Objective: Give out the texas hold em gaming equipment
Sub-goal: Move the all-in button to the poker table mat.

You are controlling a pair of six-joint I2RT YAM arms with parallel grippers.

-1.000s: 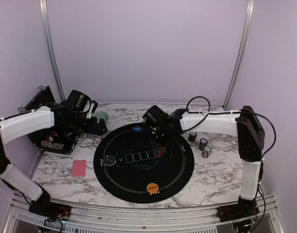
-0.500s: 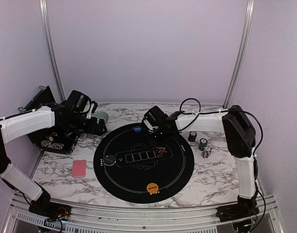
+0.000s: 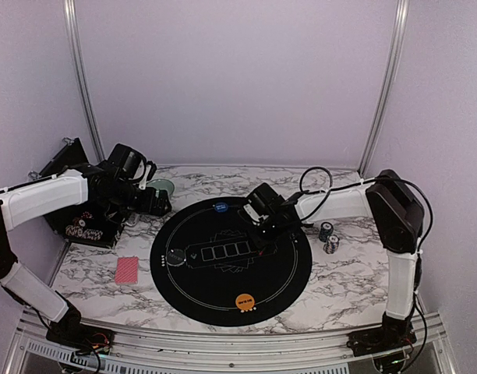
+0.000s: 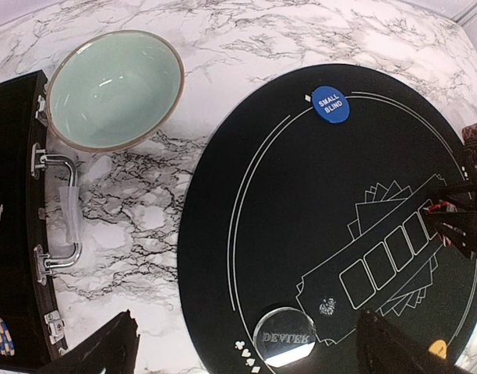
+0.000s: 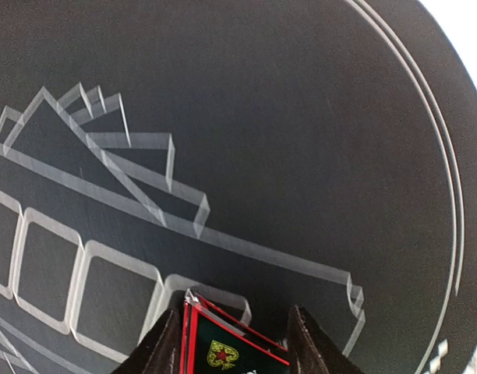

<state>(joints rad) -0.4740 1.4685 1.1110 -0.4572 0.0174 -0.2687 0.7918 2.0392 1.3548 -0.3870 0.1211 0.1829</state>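
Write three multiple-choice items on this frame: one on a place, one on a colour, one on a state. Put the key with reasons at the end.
1. Where does the red-backed card lie?
A. on the marble tabletop, left of the mat
B. on the mat
C. on the marble, right of the mat

2. What colour is the SMALL BLIND disc?
A. orange
B. blue
C. green

3. What state is the left gripper in?
A. open, empty
B. shut on a card
C. shut on a chip

Key:
1 A, the top view shows the card on bare marble beside the mat's left edge.
2 B, the left wrist view shows white lettering on a blue disc.
3 A, its fingers stand wide apart with nothing between them.
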